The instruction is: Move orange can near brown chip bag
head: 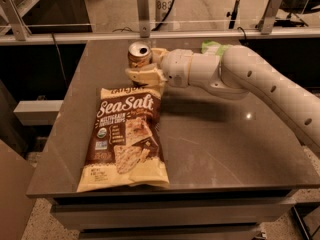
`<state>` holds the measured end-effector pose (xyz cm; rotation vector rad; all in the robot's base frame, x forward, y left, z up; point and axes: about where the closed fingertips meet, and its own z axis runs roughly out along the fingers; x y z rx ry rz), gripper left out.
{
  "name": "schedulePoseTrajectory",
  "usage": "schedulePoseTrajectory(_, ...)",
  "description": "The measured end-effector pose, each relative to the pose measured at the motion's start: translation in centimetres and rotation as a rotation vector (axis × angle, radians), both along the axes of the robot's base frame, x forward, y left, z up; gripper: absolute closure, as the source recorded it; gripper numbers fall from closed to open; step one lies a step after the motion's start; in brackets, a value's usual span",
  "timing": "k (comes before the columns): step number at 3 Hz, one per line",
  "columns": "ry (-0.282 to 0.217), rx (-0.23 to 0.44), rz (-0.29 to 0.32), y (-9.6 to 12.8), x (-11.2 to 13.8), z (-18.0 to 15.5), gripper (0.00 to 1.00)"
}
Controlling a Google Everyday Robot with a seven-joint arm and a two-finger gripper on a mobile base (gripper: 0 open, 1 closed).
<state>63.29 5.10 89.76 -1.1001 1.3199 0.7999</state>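
The pincer [148,64] releases the upright orange can [138,54], silver top up, just beyond the brown chip bag [127,136], which lies flat, running near-to-far on the worktop [225,144].

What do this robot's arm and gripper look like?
The arm is a thick, smooth cream-white tube of rounded segments, with small dark dots along its side. No loose cables or lettering show. The gripper, by the orange can near the far end of the table, has flat, pale cream fingers on a bulbous wrist.
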Motion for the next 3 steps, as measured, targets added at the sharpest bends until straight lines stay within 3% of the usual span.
schedulePoseTrajectory(1,0.024,-0.029,0.001,0.48,-0.21,-0.24,0.0)
schedulePoseTrajectory(2,0.062,-0.035,0.0,0.7,-0.37,-0.46,0.0)
schedulePoseTrajectory(3,0.065,-0.035,-0.001,0.7,-0.37,-0.48,0.0)
